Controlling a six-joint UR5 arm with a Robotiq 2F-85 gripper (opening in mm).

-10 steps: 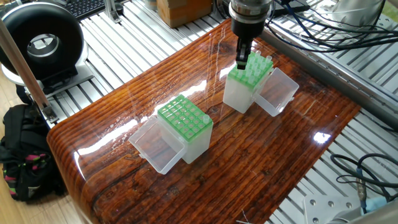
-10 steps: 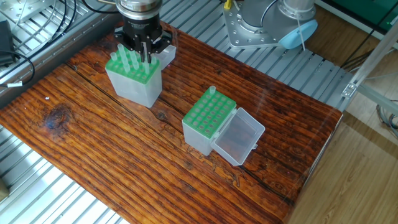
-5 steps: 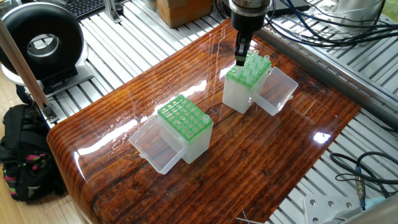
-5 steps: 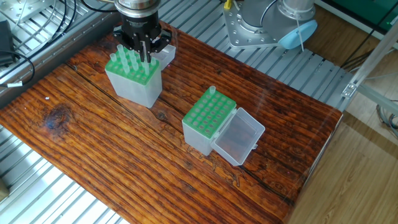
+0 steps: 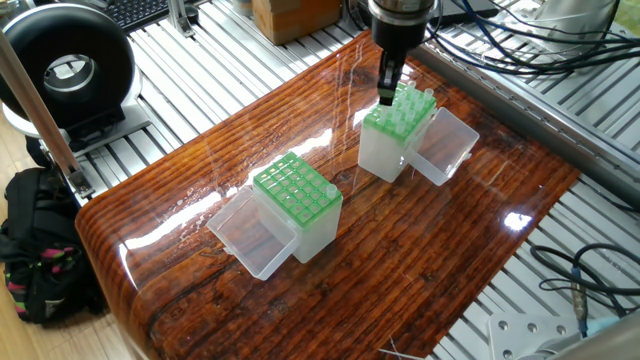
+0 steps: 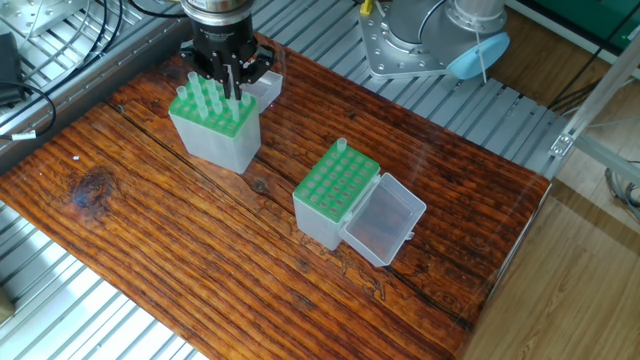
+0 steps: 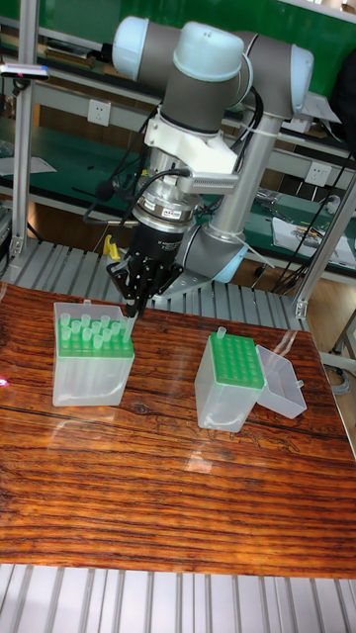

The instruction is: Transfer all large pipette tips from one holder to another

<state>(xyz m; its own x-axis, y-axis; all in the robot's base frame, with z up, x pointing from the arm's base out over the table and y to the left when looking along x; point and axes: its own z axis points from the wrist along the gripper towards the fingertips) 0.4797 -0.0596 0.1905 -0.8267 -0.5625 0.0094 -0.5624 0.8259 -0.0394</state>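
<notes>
Two clear boxes with green grid tops stand on the wooden table (image 5: 420, 260). The far holder (image 5: 385, 155) (image 6: 215, 140) (image 7: 89, 371) carries several large pipette tips (image 5: 408, 108) (image 6: 200, 95) (image 7: 84, 331) standing upright. The other holder (image 5: 300, 205) (image 6: 335, 195) (image 7: 229, 371) has a single tip (image 6: 341, 147) (image 7: 221, 333) at one corner. My gripper (image 5: 385, 92) (image 6: 232, 85) (image 7: 131, 305) hangs just above the far holder's edge row. Its fingers are pinched on a whitish tip that is mostly hidden between them.
Each holder's clear lid (image 5: 445, 148) (image 6: 383, 222) lies open beside it. A black round device (image 5: 65, 70) and a black bag (image 5: 40, 250) sit off the table's left end. Cables (image 5: 520, 50) run behind, and the arm's base (image 6: 420, 40) stands at the back.
The gripper has risen a little from among the tips of the far holder. Both holders stay where they were.
</notes>
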